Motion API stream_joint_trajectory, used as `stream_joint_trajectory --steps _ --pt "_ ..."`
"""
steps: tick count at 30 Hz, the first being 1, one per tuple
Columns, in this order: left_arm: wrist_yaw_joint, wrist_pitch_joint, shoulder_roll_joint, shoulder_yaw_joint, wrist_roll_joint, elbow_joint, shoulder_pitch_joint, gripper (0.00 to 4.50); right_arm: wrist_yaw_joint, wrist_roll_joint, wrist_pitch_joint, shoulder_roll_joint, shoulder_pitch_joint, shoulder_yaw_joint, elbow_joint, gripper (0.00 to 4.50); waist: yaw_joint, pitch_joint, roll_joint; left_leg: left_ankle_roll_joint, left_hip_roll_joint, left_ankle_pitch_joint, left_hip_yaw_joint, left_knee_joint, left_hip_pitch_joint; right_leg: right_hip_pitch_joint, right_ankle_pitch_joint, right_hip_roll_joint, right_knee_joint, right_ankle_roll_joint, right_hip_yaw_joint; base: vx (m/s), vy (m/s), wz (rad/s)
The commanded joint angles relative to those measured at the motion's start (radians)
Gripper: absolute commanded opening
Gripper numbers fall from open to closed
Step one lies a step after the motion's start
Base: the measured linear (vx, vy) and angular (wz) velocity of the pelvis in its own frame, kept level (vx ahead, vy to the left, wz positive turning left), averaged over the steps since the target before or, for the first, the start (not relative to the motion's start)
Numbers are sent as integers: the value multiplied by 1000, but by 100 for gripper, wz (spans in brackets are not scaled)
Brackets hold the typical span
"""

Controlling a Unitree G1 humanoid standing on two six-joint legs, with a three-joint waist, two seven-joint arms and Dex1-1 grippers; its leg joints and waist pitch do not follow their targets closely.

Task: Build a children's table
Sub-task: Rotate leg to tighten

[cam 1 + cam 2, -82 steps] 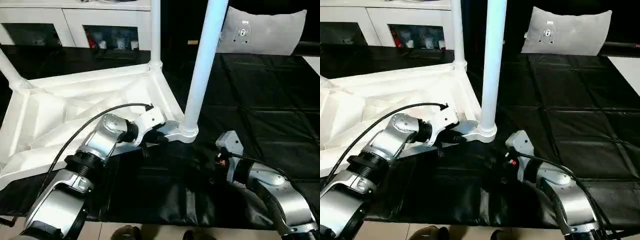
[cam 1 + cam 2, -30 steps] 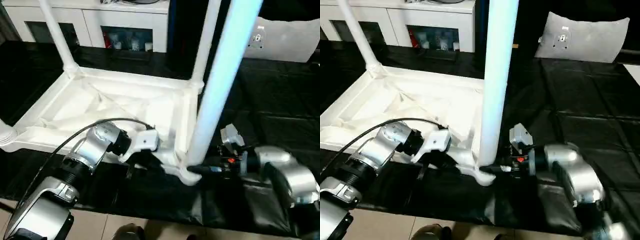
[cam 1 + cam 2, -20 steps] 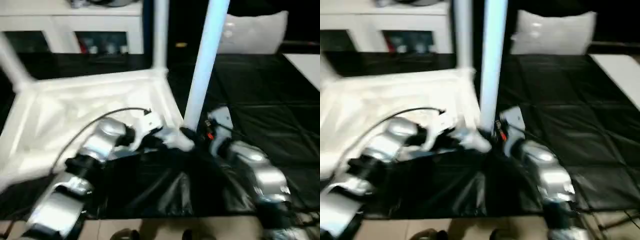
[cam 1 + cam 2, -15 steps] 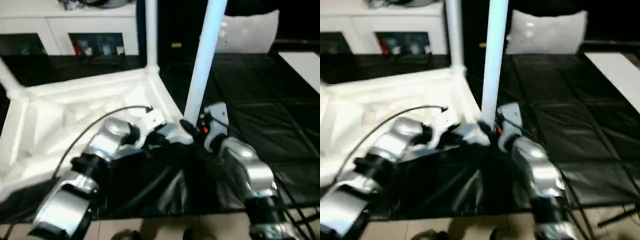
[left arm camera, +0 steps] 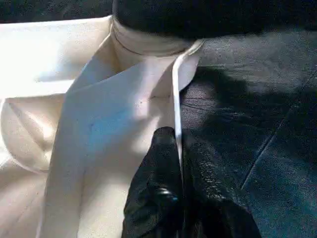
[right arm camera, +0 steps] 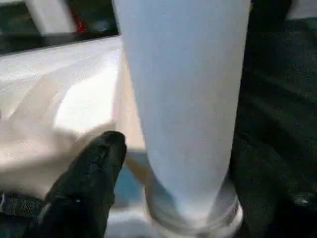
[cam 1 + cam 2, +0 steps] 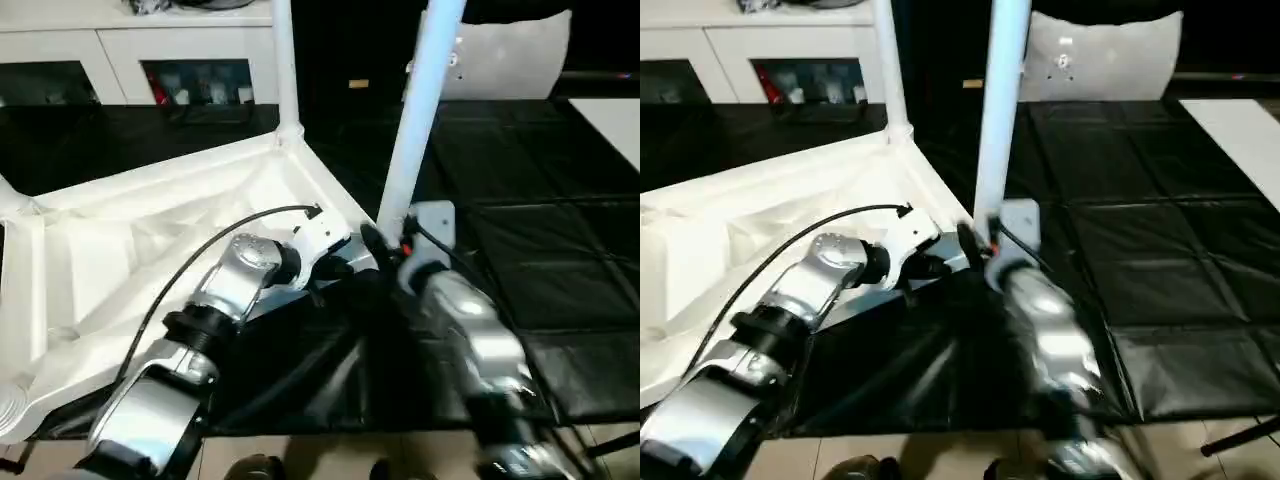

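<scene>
The children's table top (image 7: 150, 230) lies upside down on the black mat, ribbed underside up. White legs stand in its corner sockets: one at the back (image 7: 285, 70), one at the far left (image 7: 10, 195), and a near-right leg (image 7: 415, 110). My left gripper (image 7: 345, 268) is shut on the thin rim (image 5: 174, 104) of the top, just beside the near-right socket. At the foot of that leg my right gripper (image 7: 385, 242) is open. One black finger (image 6: 94, 173) stands on each side of the leg (image 6: 183, 99), and a gap shows beside the left one.
The black mat-covered workbench (image 7: 520, 180) stretches right of the table top. White cabinets (image 7: 130, 40) stand behind, and a grey cushion (image 7: 510, 60) lies at the back right. The bench's front edge runs just below my forearms.
The head view has swung. My right gripper came from the mat on the right to the leg's foot, and its fingers now stand wider apart. The left gripper still pinches the rim.
</scene>
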Motion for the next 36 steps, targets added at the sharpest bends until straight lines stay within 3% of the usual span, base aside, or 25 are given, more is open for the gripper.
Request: stream_joint_trajectory --steps 1,4,6,8,10,11,14,15,17,20,21,27,28,30,36 --pt "-71 -52 13 -28 -21 -22 23 0 109 37 11 -33 22 43 -28 368 1 -59 -13 65 98 -268 -30 -78 6 39 -214 -85 -72 -195 67 51 -14 3" --pt "-142 -90 55 -40 -29 -40 39 0 217 55 -5 -119 35 43 -49 396 6 -65 -17 100 91 -205 -20 -66 2 43 -178 -89 -70 -222 67 18 -8 1" --pt "-208 -133 90 -56 -34 -53 49 0 302 65 -22 -178 37 43 -56 407 13 -76 -13 134 94 -99 -14 -55 -6 48 -54 -86 -50 -244 60 0 0 0" --pt "-274 -184 123 -75 -34 -62 57 0 382 76 -34 -226 36 46 -58 426 14 -78 -10 156 97 -75 -12 -49 -4 46 8 -82 -41 -267 55 0 0 0" --pt "-350 -229 154 -92 -47 -76 67 0 474 89 -57 -279 29 62 -49 426 16 -75 -8 166 100 -86 -12 -48 -5 43 1 -80 -41 -274 51 0 0 0" --pt "-388 -240 170 -99 -54 -84 72 0 529 91 -81 -311 24 75 -38 426 20 -76 -11 161 102 -106 -10 -48 -5 46 -24 -82 -42 -273 50 0 0 0" --pt "-444 -268 195 -112 -59 -90 73 0 626 120 -91 -347 11 84 -19 426 31 -73 -8 140 108 -148 -7 -51 2 39 -94 -81 -47 -270 50 0 0 0" --pt "-459 -277 201 -116 -60 -90 73 0 654 129 -96 -357 6 87 -13 400 33 -72 -9 133 108 -158 -7 -53 0 40 -110 -81 -48 -267 50 0 0 0" --pt "-499 -294 216 -120 -68 -94 70 0 736 161 -96 -377 -9 94 -3 392 38 -73 -9 110 109 -190 -6 -55 4 40 -149 -81 -50 -264 50 0 0 0" --pt "-529 -313 227 -125 -71 -91 66 0 815 186 -89 -396 -18 107 -2 380 43 -73 -11 107 112 -186 -6 -55 2 40 -150 -84 -49 -257 51 0 0 0" --pt "-544 -333 233 -129 -72 -83 61 0 871 201 -89 -410 -24 122 3 366 44 -75 -18 110 111 -177 -5 -54 1 40 -142 -84 -47 -259 50 0 0 0" --pt "-560 -349 240 -133 -71 -79 54 0 964 228 -75 -431 -28 151 6 322 56 -75 -16 106 110 -168 -5 -50 1 38 -161 -85 -46 -256 51 0 0 0" --pt "-561 -351 241 -134 -72 -79 53 0 982 225 -76 -435 -31 160 10 314 57 -76 -23 104 110 -169 -5 -50 1 38 -168 -85 -47 -255 51 0 0 0" --pt "-562 -353 242 -135 -73 -78 53 0 996 225 -73 -439 -33 167 14 298 58 -76 -19 101 110 -171 -6 -50 0 38 -178 -86 -46 -255 50 0 0 0" --pt "-563 -360 242 -135 -73 -72 53 0 1030 214 -81 -447 -44 190 37 239 60 -73 -22 74 111 -211 -8 -51 1 35 -245 -88 -51 -241 52 0 0 0"
